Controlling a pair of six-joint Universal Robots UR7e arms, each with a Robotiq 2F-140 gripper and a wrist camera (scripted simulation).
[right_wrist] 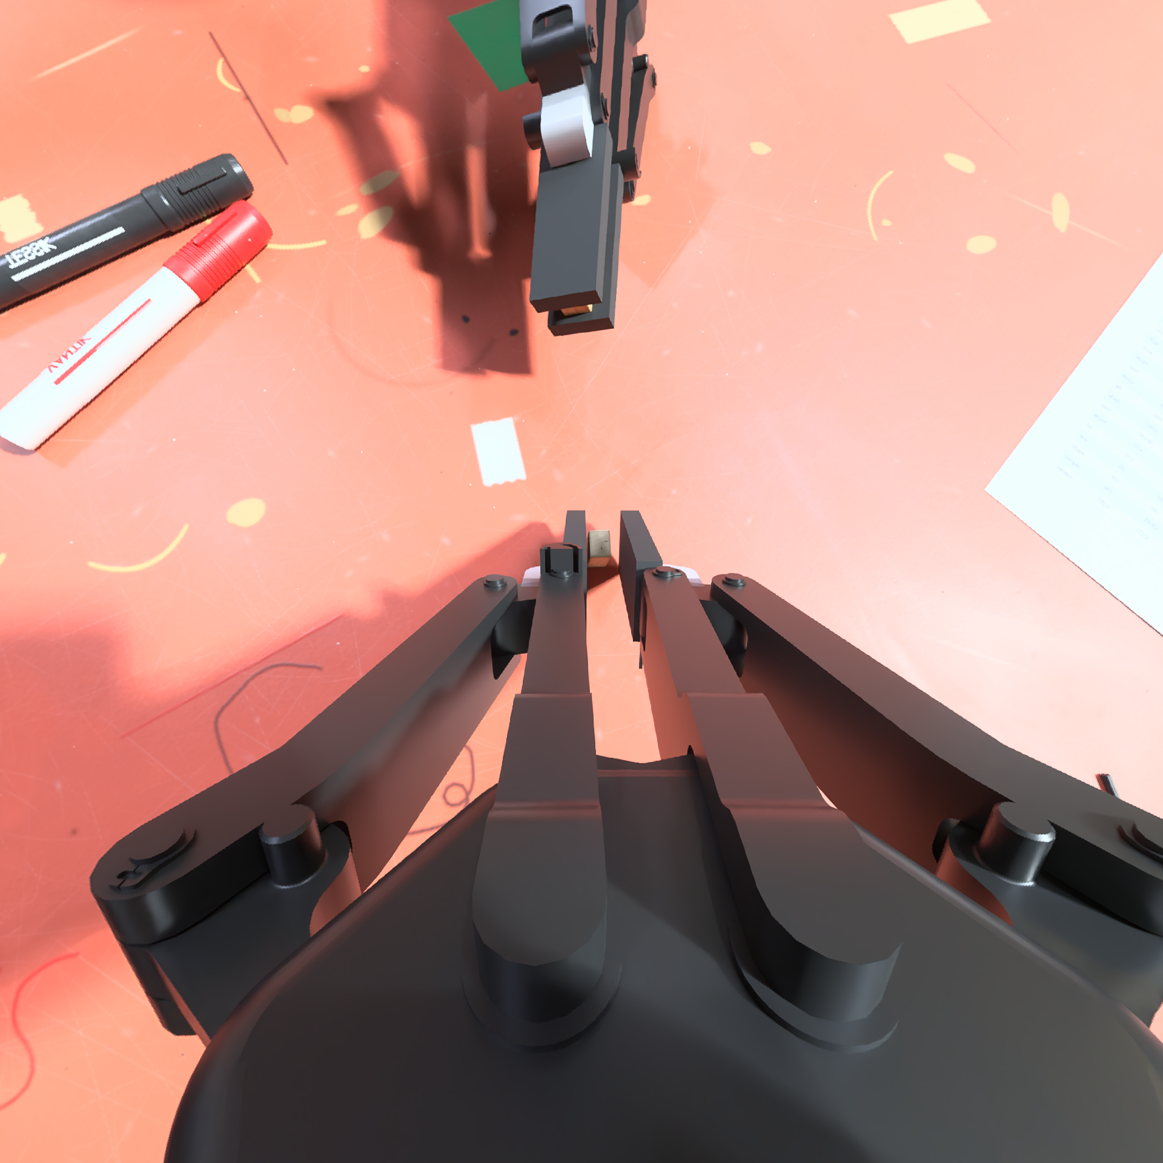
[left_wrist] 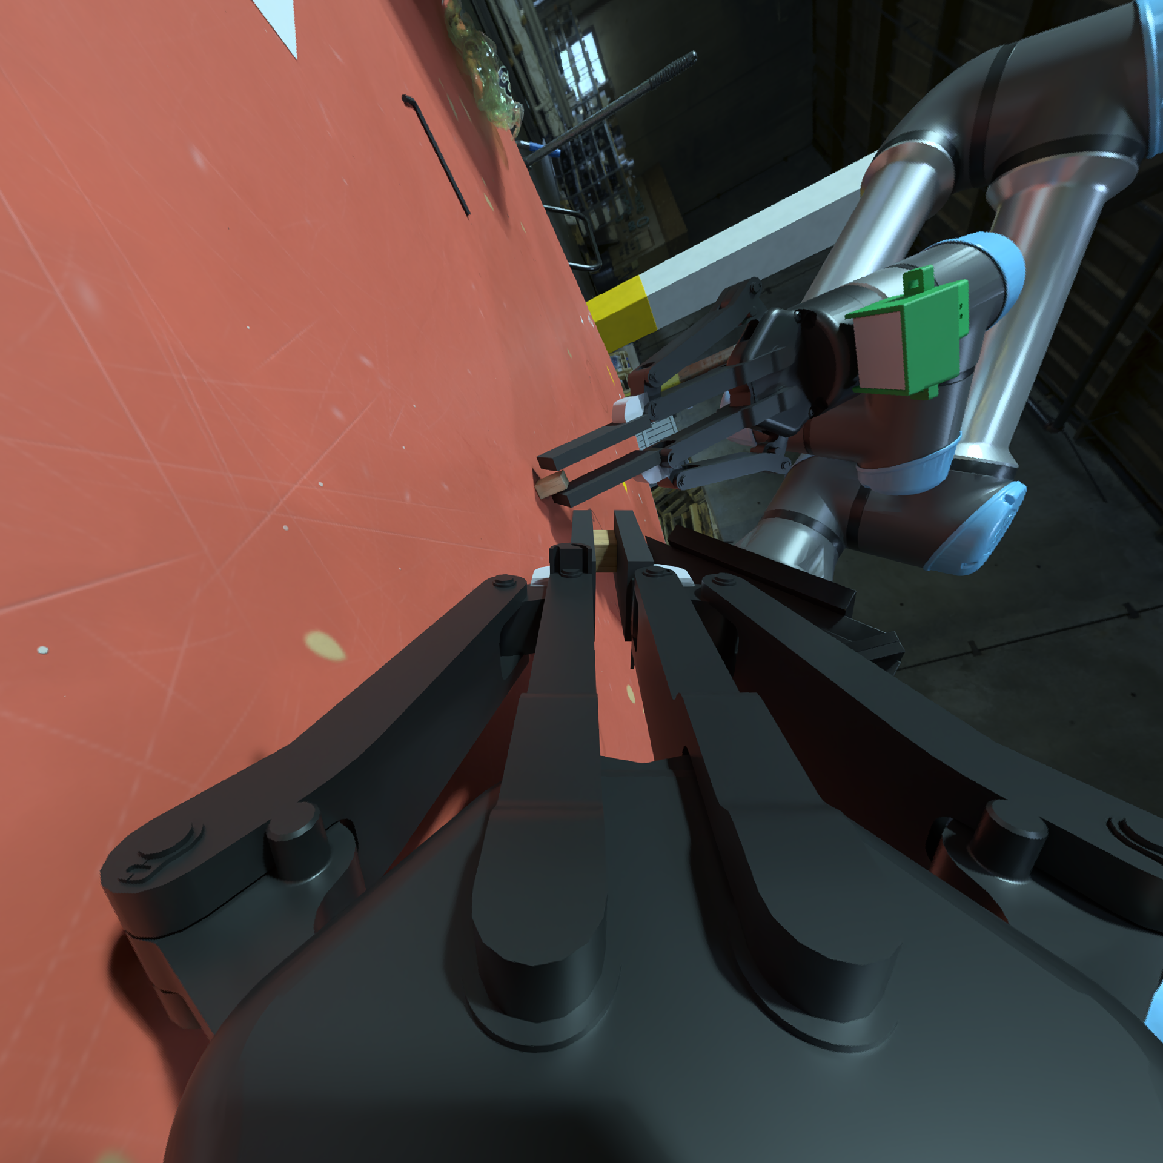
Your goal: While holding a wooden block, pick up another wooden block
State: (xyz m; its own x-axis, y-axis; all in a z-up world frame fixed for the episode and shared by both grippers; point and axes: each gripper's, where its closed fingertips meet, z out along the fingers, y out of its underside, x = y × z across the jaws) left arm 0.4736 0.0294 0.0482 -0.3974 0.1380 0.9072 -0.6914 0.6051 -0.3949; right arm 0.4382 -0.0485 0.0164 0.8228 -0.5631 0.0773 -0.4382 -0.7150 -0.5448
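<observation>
The right claw [right_wrist: 598,535] is reaching down at the table [right_wrist: 786,409] with its fingers slightly spread around the second wooden block [right_wrist: 599,544], which is lying on the table, touching the left finger while a gap is showing at the right one. Its long axis seems to be running across the gap, though it is too small to be sure. Closing squarely looks like the need. Farther out, well apart, the left claw [right_wrist: 582,314] is hanging above the table, pinching the first wooden block [right_wrist: 576,309].
</observation>
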